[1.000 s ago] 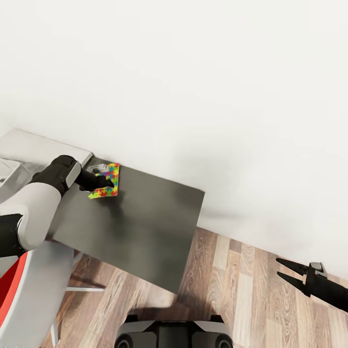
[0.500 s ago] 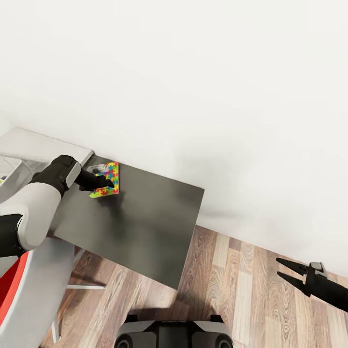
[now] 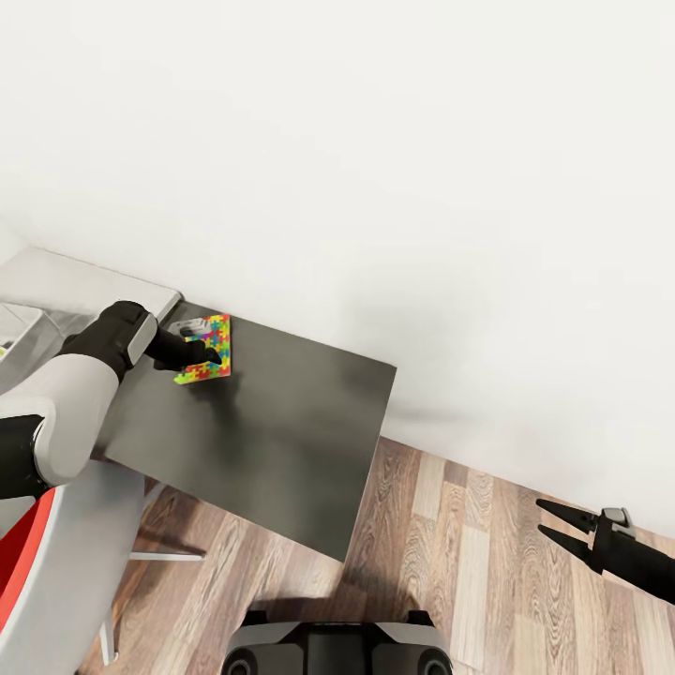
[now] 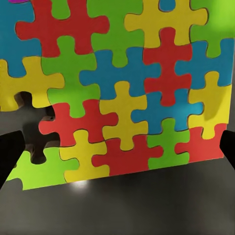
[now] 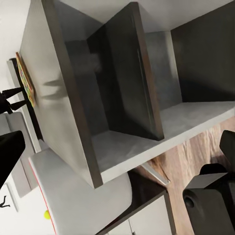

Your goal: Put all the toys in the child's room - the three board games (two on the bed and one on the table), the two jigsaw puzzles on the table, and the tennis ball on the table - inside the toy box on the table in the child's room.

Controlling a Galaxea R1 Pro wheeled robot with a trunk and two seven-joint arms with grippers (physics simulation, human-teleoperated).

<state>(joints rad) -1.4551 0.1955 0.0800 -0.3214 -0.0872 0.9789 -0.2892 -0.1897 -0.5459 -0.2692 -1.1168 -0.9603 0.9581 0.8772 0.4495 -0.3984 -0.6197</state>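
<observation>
One jigsaw puzzle (image 3: pixel 217 349) lies flat on the dark grey side unit (image 3: pixel 281 431) of the table, close to the wall. My left gripper (image 3: pixel 199 352) hovers just over its near edge. In the left wrist view the puzzle (image 4: pixel 122 88) spreads wide, and the black fingertips (image 4: pixel 10 159) stand far apart, open, with nothing pinched. My right gripper (image 3: pixel 551 523) hangs open over the wood floor at the lower right, holding nothing. A corner of the light grey toy box (image 3: pixel 17 323) shows at the left edge, on the pale desk top (image 3: pixel 84 281).
A white chair with red trim (image 3: pixel 56 562) stands under my left arm, beside the side unit. My base (image 3: pixel 337 647) is on the wood floor (image 3: pixel 469 562). A white wall runs behind the table. The right wrist view shows the unit's open shelves (image 5: pixel 127 98).
The head view shifted slightly a second ago. The left gripper stays over the puzzle and the right arm has barely moved.
</observation>
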